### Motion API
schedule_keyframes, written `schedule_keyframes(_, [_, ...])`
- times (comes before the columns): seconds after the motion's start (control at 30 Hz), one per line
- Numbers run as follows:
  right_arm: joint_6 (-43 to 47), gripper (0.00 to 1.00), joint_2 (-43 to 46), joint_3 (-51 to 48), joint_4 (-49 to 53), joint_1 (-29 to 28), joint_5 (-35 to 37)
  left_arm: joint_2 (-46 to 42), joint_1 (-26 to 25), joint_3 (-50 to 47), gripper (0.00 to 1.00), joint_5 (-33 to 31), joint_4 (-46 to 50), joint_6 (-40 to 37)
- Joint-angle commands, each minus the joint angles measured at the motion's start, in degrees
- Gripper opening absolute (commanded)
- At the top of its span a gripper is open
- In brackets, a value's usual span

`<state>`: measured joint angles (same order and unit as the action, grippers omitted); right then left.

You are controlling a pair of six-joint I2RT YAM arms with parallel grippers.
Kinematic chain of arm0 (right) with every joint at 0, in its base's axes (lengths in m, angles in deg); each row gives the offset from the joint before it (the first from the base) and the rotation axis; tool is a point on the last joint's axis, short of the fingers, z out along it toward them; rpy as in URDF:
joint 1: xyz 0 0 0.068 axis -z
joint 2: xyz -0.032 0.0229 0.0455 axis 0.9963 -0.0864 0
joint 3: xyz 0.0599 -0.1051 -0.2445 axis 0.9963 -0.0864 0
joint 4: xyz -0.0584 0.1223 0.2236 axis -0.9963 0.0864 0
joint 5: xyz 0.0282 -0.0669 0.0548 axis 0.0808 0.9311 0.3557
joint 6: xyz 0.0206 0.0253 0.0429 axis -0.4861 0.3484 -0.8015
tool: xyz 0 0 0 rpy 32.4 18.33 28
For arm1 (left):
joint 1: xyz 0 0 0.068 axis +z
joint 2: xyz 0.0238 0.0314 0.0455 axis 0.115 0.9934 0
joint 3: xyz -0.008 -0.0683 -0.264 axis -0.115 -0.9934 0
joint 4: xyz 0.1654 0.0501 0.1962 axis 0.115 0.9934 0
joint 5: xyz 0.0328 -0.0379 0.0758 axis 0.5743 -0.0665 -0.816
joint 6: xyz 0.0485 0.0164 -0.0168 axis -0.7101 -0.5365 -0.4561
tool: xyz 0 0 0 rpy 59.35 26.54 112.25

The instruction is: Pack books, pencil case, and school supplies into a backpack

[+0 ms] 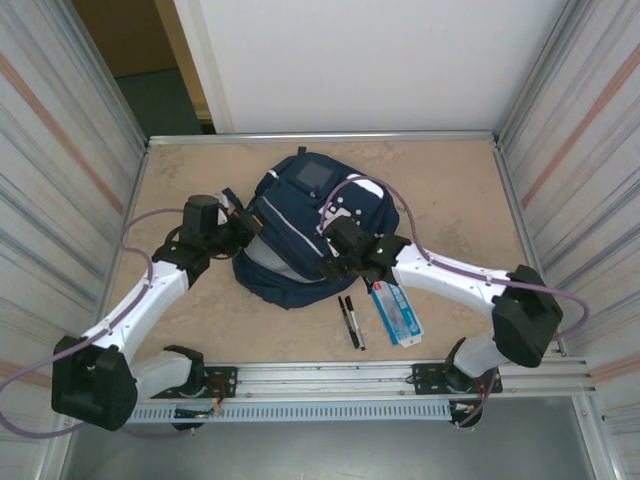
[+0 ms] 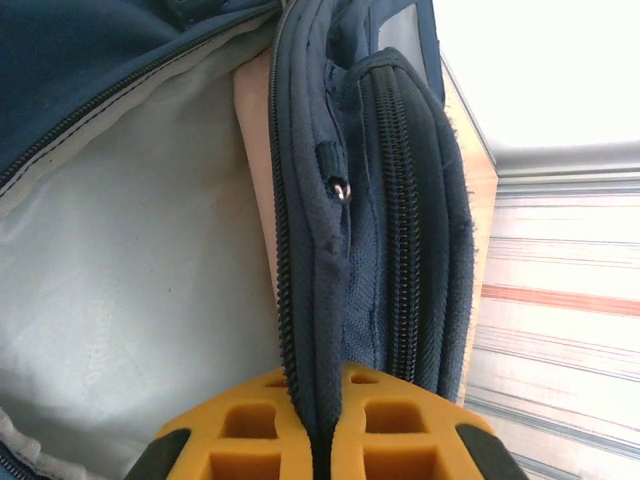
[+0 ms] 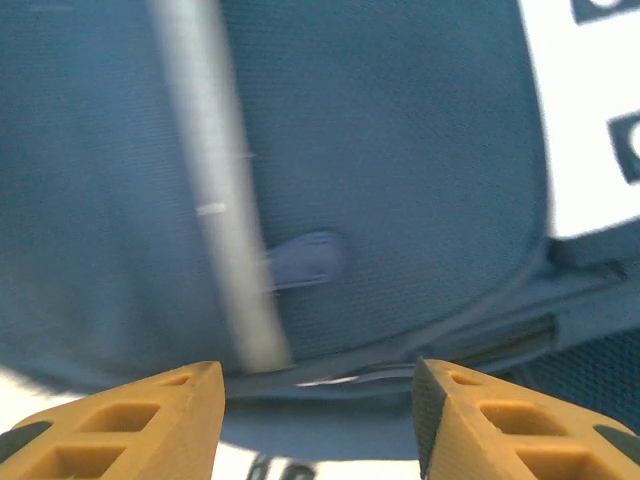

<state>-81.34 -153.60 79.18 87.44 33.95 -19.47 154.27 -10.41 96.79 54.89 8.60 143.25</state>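
Our left fingers (image 2: pixel 296 420) pinch the zipper edge of the backpack (image 1: pixel 300 215), mid-frame on the bench (image 1: pixel 450 200); our right fingers (image 1: pixel 335 265) hang spread over its lower rim. If that pinch slips, the mouth may flop shut before the pens (image 1: pixel 350 320) and box (image 1: pixel 397 312), lower centre, go in.

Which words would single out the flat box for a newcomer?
Start at the navy backpack mid-table. Just off its near-right edge, beside two black pens, lies a flat box. It alone is a blue-and-white rectangle; the pens are thin and dark.
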Motion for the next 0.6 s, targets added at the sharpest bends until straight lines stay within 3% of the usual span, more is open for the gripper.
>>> schedule_keyframes(0.0, [-5.3,0.52,-2.6,1.4,-3.1,3.4,1.7,-4.1,-0.1,-0.1,0.00,-2.6,2.4,-0.6])
schedule_keyframes(0.23, [-3.8,0.51,-9.6,5.7,-5.7,8.6,-2.3,-7.8,0.1,-2.1,0.00,-3.8,5.1,0.8])
schedule_keyframes(0.37, [-6.0,0.50,-15.1,10.7,-6.8,13.8,-9.4,-9.7,0.0,-4.5,0.00,-5.1,6.8,7.2])
schedule_keyframes(0.47, [-6.8,0.49,-19.2,15.3,-8.5,15.7,-13.7,-11.0,0.1,-7.5,0.00,-2.7,4.8,13.6])
schedule_keyframes(0.57, [-7.6,0.47,-23.8,21.1,-8.5,16.7,-17.1,-12.8,-0.1,-7.5,0.01,-1.9,7.3,14.6])
